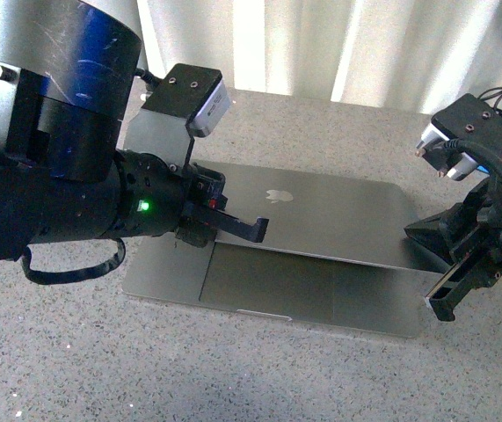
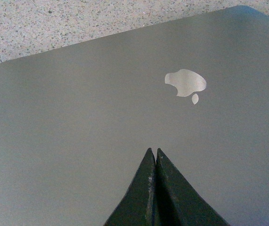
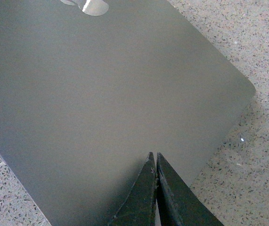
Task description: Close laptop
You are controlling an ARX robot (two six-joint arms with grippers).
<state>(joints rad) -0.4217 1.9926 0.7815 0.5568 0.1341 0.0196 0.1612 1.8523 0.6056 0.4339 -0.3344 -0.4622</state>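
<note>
The grey laptop [image 1: 338,215] lies in the middle of the table, its lid lowered far over the base, apple logo [image 1: 275,195] facing up. A strip of palm rest and trackpad [image 1: 312,290] still shows below the lid's edge. My left gripper [image 1: 258,229] is shut, its tip at the lid's left front part; in the left wrist view its fingertips [image 2: 154,151] sit over the lid [image 2: 101,103] near the logo [image 2: 185,83]. My right gripper [image 1: 444,308] is shut beside the laptop's right edge; in the right wrist view it [image 3: 153,155] hangs over the lid's corner [image 3: 101,94].
The laptop rests on a speckled grey table [image 1: 233,378]. Pale curtains [image 1: 365,44] hang along the table's far edge. My bulky left arm [image 1: 57,176] fills the left of the front view and hides the laptop's left rear corner.
</note>
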